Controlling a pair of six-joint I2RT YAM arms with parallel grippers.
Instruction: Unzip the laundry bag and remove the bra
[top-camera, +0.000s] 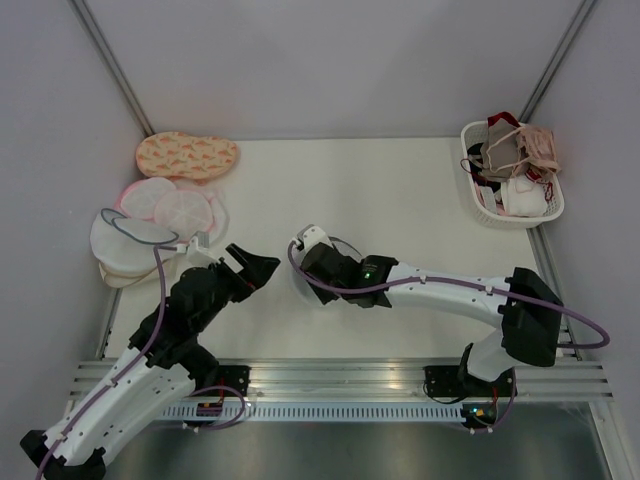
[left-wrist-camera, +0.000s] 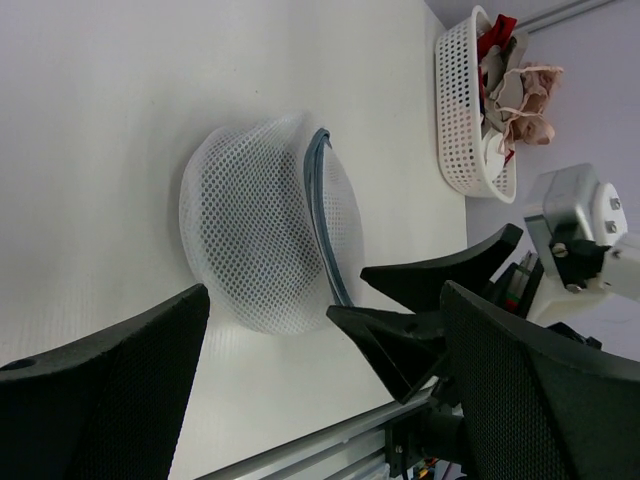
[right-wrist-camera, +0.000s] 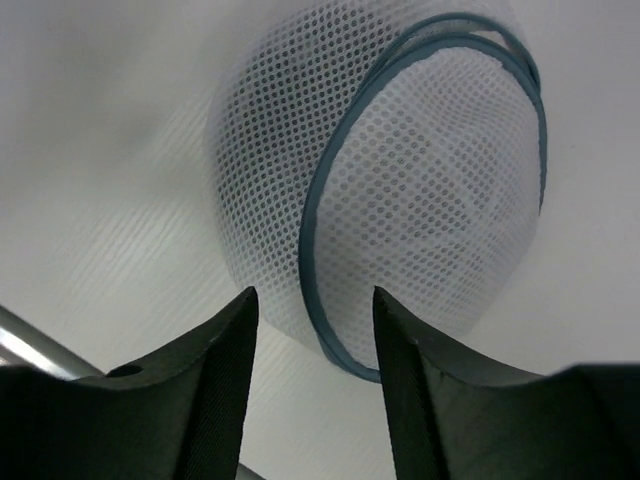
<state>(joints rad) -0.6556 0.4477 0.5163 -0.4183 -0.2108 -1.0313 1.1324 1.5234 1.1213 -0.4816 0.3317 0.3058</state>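
Observation:
The laundry bag (left-wrist-camera: 255, 235) is a white mesh dome with a grey-blue zipper rim (right-wrist-camera: 320, 250). It lies on its side on the white table between my two grippers. My left gripper (left-wrist-camera: 325, 300) is open and empty, a short way to the left of the bag. My right gripper (right-wrist-camera: 312, 300) is open, and the rim's lower curve passes between its fingertips. Its black fingers (left-wrist-camera: 440, 275) show in the left wrist view just right of the bag. In the top view my left gripper (top-camera: 258, 258) and right gripper (top-camera: 303, 268) face each other and the right one covers most of the bag. No black bra shows.
A white basket (top-camera: 548, 205) of beige, pink and white bras stands at the back right and also shows in the left wrist view (left-wrist-camera: 458, 120). An orange patterned bag (top-camera: 187, 155), pink-rimmed bags (top-camera: 170, 205) and white bags (top-camera: 125, 245) lie at the left. A metal rail (top-camera: 340, 375) runs along the near edge.

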